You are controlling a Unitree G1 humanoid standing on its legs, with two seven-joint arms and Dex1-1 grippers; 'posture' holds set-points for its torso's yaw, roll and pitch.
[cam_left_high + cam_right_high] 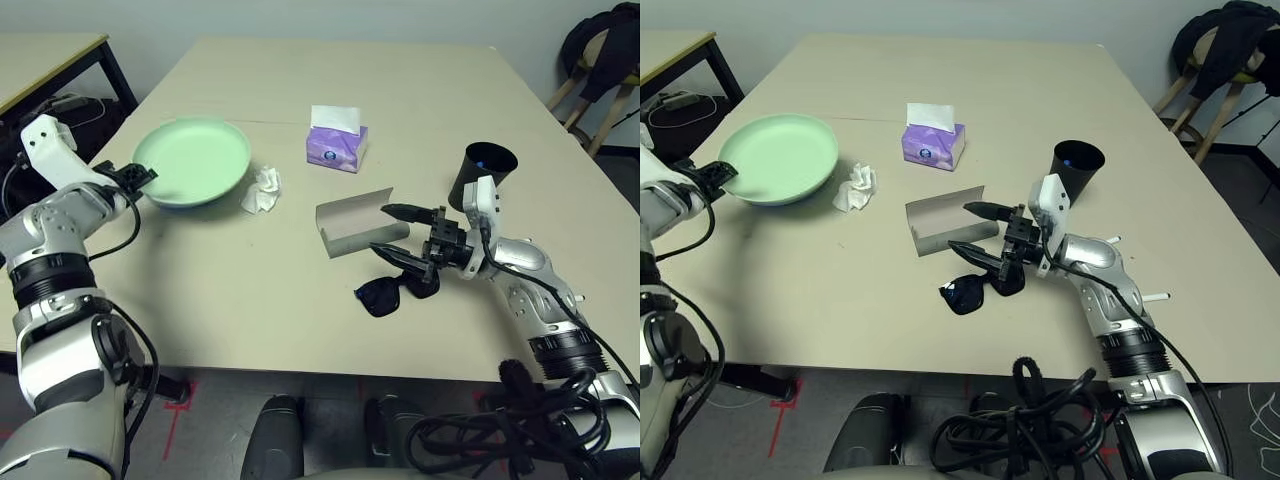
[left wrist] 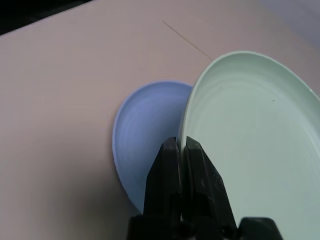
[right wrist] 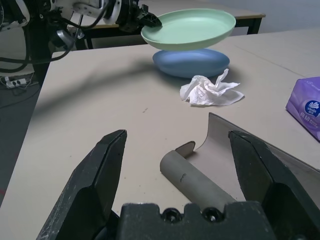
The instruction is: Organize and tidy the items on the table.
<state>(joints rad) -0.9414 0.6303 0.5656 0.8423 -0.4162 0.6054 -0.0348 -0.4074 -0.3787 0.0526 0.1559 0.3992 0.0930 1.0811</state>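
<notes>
My left gripper (image 1: 140, 178) is shut on the near rim of the green plate (image 1: 192, 160). It holds the plate tilted just above the blue plate (image 3: 191, 62), which lies on the table (image 1: 250, 300) beneath it. Crumpled white tissue (image 1: 263, 190) lies beside the plates. The purple tissue box (image 1: 336, 143) stands farther back. My right gripper (image 1: 382, 229) is open, its fingers on either side of the end of the open grey glasses case (image 1: 345, 228). Black sunglasses (image 1: 385, 293) lie just under that hand. The black cup (image 1: 484, 172) stands behind it, with something blue inside.
A black-legged side desk (image 1: 50, 55) stands off the table's far left corner. A stool with dark clothing (image 1: 605, 50) is at the far right. Cables hang below the table's near edge (image 1: 1040, 420).
</notes>
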